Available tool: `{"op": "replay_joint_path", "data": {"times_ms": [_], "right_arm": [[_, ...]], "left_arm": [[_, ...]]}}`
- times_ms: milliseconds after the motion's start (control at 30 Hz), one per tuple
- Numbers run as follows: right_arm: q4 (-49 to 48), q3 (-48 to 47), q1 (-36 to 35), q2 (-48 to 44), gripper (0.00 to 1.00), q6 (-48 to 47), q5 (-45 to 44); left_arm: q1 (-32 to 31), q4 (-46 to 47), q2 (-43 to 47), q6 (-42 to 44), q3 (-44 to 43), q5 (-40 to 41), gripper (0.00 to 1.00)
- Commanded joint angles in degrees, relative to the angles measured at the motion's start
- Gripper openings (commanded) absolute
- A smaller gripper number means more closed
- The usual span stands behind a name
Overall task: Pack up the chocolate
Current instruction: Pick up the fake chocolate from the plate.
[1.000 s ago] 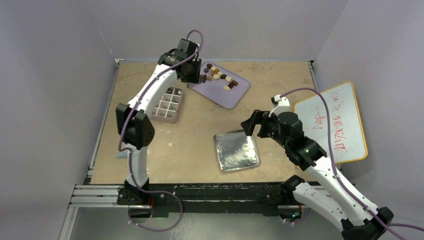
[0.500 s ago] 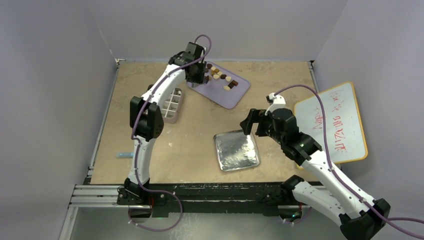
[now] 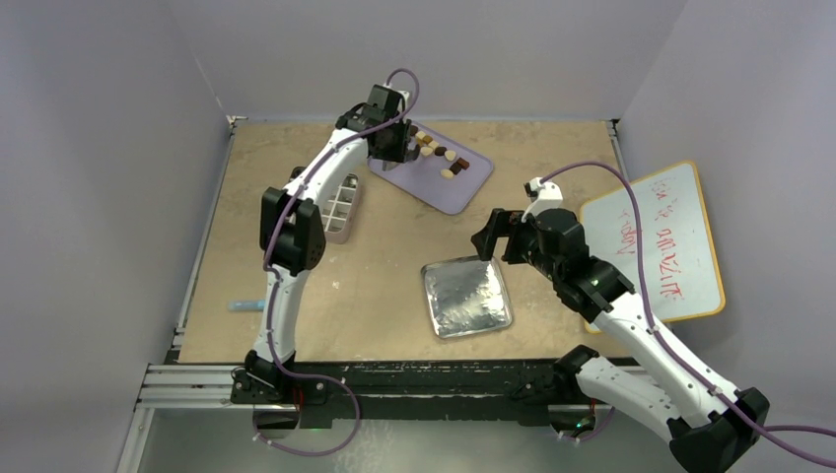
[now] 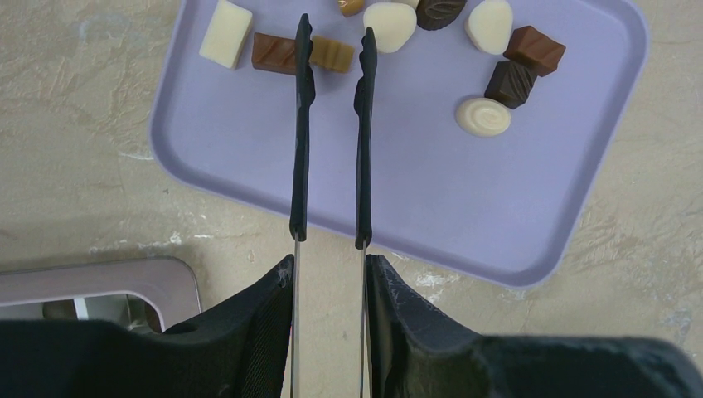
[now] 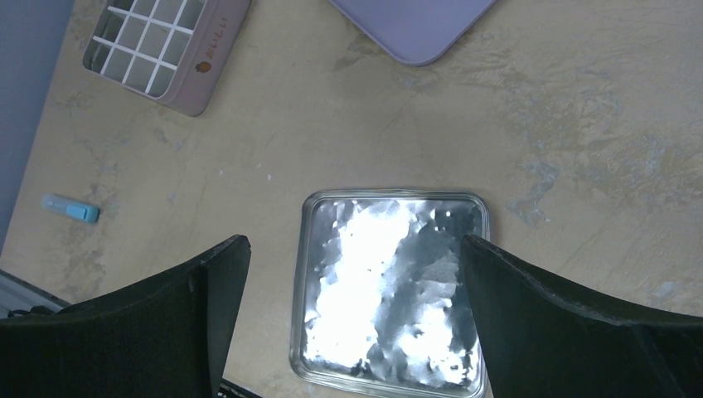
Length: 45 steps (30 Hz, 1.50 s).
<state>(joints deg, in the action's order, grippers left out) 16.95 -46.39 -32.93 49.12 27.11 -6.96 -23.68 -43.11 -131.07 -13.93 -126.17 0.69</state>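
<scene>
while the left gripper (image 4: 329, 267) squeezed the black tweezers (image 4: 300, 149), the chocolate (image 4: 487, 25) lay on the far purple tray (image 4: 414, 195).
their tips stood apart with a light brown piece (image 4: 333, 55) between them; the right gripper (image 5: 348, 249) hung wide open over the shiny tin (image 5: 390, 298).

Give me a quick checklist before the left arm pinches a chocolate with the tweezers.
1. Left gripper clamped on black tweezers: ok.
2. Tweezer tips apart, either side of the caramel-brown chocolate on the purple tray: ok.
3. Tips down at the piece's level: cannot tell.
4. Divided box has empty cells: ok.
5. Right gripper open above the silver tray, clear of the purple tray: ok.
</scene>
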Motion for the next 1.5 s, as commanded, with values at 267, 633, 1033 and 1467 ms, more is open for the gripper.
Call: {"op": "replay_joint_path", "data": {"times_ms": [267, 633, 1033, 1467], "right_arm": [[-1.6, -2.4, 0.1, -0.1, 0.99, -0.9, -1.3], [-2.0, -2.4, 0.1, 0.9, 0.99, -1.0, -1.3], [-3.4, -1.3, 0.1, -0.2, 0.99, -0.1, -1.4], [-4.8, 0.7, 0.1, -1.7, 0.99, 1.3, 0.6]], "left_arm": [[0.5, 3.7, -3.2, -0.4, -3.0, 0.9, 0.33], [0.7, 4.0, -4.1, 0.3, -4.6, -0.3, 0.29], [0.7, 0.1, 3.2, -2.0, -0.9, -0.4, 0.19], [1.8, -7.0, 12.6, -6.6, 4.3, 1.8, 0.18]]}}
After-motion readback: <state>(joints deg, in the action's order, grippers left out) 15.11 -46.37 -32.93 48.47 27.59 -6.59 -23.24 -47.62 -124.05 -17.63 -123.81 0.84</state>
